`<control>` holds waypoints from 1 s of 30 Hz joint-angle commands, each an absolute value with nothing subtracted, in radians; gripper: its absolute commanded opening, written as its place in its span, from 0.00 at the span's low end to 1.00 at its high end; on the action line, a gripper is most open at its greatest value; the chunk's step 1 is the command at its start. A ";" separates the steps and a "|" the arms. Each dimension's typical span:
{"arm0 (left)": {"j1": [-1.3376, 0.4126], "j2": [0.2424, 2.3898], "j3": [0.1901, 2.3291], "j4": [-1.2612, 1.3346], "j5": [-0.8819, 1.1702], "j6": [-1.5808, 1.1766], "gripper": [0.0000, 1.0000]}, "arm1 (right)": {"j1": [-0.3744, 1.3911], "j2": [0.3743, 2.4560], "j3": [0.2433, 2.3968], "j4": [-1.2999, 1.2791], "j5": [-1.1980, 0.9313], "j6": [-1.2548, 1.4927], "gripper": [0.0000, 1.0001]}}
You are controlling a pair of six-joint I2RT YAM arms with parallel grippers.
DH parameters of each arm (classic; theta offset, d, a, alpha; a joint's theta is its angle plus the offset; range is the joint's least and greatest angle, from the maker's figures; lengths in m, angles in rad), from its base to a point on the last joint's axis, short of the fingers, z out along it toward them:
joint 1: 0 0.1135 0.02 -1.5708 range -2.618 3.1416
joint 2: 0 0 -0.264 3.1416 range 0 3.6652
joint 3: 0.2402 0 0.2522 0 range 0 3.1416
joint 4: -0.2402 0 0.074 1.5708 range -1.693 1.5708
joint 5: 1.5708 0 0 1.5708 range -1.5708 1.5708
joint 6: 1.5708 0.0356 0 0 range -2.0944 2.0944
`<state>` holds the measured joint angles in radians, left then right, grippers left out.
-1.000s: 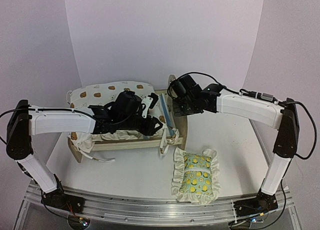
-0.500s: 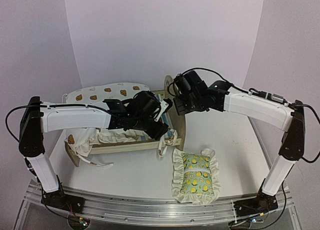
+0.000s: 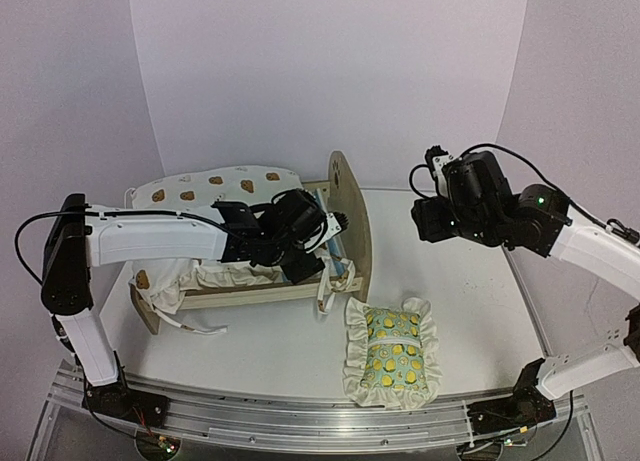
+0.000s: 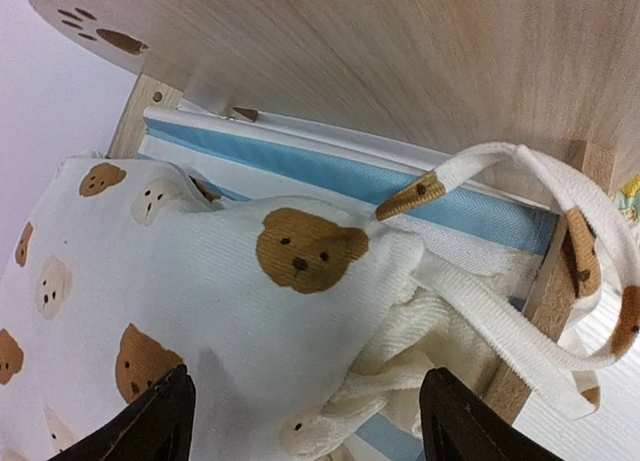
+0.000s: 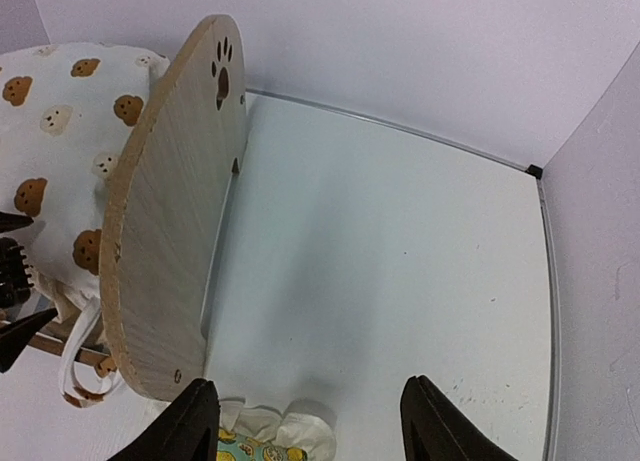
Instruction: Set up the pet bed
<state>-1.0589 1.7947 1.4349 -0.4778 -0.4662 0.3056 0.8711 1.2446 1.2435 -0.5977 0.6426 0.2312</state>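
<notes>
The pet bed (image 3: 262,293) stands left of centre, its rounded headboard (image 3: 350,216) upright with the paw cutout (image 5: 222,81). The cream bear-print cushion (image 3: 200,191) lies in it over the blue-striped base (image 4: 350,171), and its ties (image 4: 540,321) hang over the rail. My left gripper (image 3: 315,246) hovers open over the cushion's corner (image 4: 300,271) by the headboard, gripping nothing (image 4: 305,426). My right gripper (image 3: 425,216) is open and empty in the air, well right of the headboard (image 5: 312,426).
A green lemon-print ruffled pillow (image 3: 392,351) lies on the white table (image 3: 460,291) in front of the bed's headboard end; its frill (image 5: 265,446) shows below my right fingers. Purple walls close the back and sides.
My right gripper opened, let go at the headboard and drew back to the right. The left gripper opened wider and turned almost in place.
</notes>
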 commanded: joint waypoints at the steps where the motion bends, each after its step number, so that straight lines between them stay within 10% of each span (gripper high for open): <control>1: -1.062 1.799 1.420 -0.434 -0.459 0.423 0.79 | 0.873 1.216 1.209 -0.598 0.594 0.277 0.63; 15: -1.017 1.879 1.418 -0.352 -0.520 0.485 0.73 | 0.873 1.201 1.157 -0.610 0.539 0.309 0.63; 22: -1.011 1.887 1.393 -0.249 -0.570 0.531 0.08 | 0.873 1.192 1.137 -0.610 0.529 0.316 0.61; 30: -1.041 1.881 1.514 -0.324 -0.548 0.436 0.00 | 0.874 1.165 1.105 -0.609 0.328 0.347 0.56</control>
